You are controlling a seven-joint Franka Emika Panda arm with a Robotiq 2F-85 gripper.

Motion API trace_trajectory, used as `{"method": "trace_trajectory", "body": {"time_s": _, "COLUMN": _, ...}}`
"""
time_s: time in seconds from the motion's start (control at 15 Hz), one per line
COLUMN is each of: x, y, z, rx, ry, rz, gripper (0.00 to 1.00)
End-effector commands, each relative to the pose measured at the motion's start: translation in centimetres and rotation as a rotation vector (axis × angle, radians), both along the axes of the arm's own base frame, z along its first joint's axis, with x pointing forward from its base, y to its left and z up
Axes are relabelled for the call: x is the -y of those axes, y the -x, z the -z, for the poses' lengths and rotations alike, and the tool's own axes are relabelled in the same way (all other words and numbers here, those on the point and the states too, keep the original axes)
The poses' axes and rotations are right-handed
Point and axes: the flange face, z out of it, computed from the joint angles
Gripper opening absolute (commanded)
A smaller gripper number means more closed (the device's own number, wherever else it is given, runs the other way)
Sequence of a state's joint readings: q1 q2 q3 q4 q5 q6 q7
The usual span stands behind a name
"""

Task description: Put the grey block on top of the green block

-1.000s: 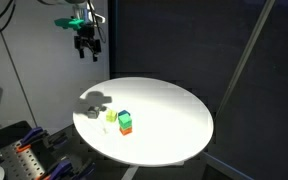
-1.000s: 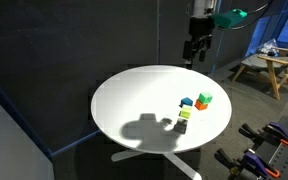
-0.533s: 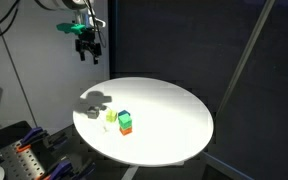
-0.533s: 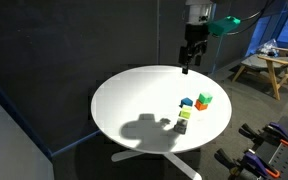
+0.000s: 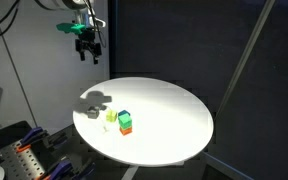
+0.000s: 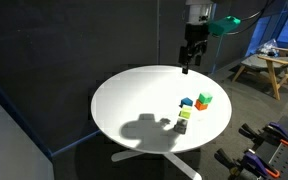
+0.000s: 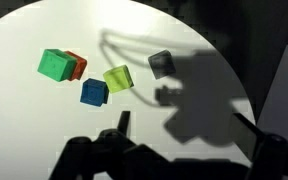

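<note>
Most of the table (image 6: 124, 100) is open surface. Five blocks cluster near one edge. The grey block (image 7: 161, 63) stands apart, reachable from above. The yellow-green block (image 7: 118, 77) and blue block (image 7: 94, 92) crowd together just beside the green block (image 7: 54, 65), whose top is uncovered.

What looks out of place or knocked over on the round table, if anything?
Nothing stands out. The grey block, yellow-green cube and blue cube lie loose on the white table, each turned differently; the green block seems to sit on an orange cube. The dark patch is the arm's shadow.
</note>
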State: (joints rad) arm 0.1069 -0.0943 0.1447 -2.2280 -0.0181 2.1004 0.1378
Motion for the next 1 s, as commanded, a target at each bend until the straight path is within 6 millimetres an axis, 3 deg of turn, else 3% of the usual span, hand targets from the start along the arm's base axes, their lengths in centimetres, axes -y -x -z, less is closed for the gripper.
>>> {"method": "trace_trajectory", "body": {"time_s": 0.0, "x": 0.0, "y": 0.0, "z": -0.1, "rx": -0.001, "ry": 0.0, "rz": 0.0, "gripper": 1.0}}
{"method": "trace_trajectory", "body": {"time_s": 0.6, "x": -1.2, "y": -0.3, "z": 3.4, "rx": 0.058, "ry": 0.022, "rz": -0.091, "gripper": 1.0}}
{"method": "trace_trajectory", "body": {"time_s": 0.93, "x": -1.5, "y": 0.1, "z": 5.5, "rx": 0.055, "ry": 0.081, "rz": -0.271, "gripper": 1.0}}
